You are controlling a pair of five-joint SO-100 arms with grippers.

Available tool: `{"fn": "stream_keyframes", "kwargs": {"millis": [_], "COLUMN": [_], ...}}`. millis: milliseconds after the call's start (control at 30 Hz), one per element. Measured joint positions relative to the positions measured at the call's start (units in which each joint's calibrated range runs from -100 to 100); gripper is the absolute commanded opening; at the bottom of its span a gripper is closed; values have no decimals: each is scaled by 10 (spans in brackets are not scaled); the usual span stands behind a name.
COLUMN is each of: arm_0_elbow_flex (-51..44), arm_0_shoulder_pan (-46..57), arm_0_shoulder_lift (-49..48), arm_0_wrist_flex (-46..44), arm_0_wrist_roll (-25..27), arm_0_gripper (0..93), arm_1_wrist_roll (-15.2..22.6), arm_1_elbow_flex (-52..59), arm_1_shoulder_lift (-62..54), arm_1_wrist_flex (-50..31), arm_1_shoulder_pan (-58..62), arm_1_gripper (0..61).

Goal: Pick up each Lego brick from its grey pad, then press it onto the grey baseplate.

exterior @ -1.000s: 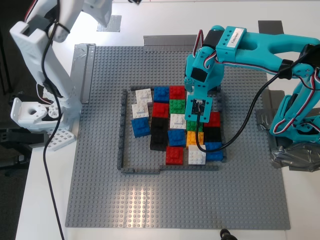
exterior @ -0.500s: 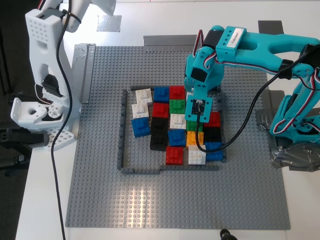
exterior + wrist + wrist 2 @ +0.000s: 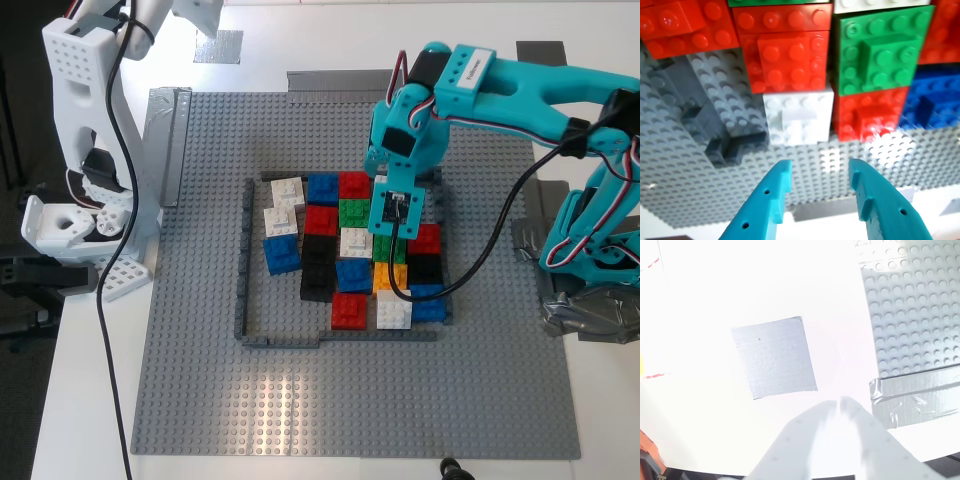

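Overexposed, second end effector (image 3: pixel 837 407) near-closed, empty; first end effector (image 3: pixel 817 175) open, empty.

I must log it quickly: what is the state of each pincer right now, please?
My first pincer: open, holding nothing, above the grey baseplate.
My second pincer: closed, holding nothing, near the grey pad.

No readable text, brand, number or sign appears in any view. A small white label (image 3: pixel 471 66) sits on the upper link of the teal arm (image 3: pixel 520 90) in the exterior view, its printed line too small and blurred to make out. The bricks and the grey baseplate (image 3: pixel 200 330) carry no legible markings.
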Motion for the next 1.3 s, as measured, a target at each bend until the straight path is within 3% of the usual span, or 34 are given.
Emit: {"fn": "stream_keyframes", "kwargs": {"millis": [67, 200, 667, 867, 1300], "arm_0_elbow_flex": [-27, -70, -92, -71, 11], "arm_0_shoulder_pan": [0, 27, 374, 451, 510], "arm_0_shoulder_lift": [-19, -55, -101, -101, -104], "arm_0_wrist_flex": [18, 64, 57, 9, -65], "arm_0_wrist_roll": [1, 1, 33, 57, -36], "arm_0_gripper": [126, 3, 0, 0, 0], "arm_1_wrist_roll": [-3, -5, 1, 4, 8], "arm_1_elbow_flex": [39, 108, 221, 221, 221], "arm_1_shoulder_lift": [-21, -68, -199, -199, -199], "arm_1_wrist_flex": [-22, -51, -39, -39, -32], "arm_1_shoulder_pan": [-7, -17, 0, -1, 6], "arm_1_gripper": [2, 2, 2, 2, 2]}}
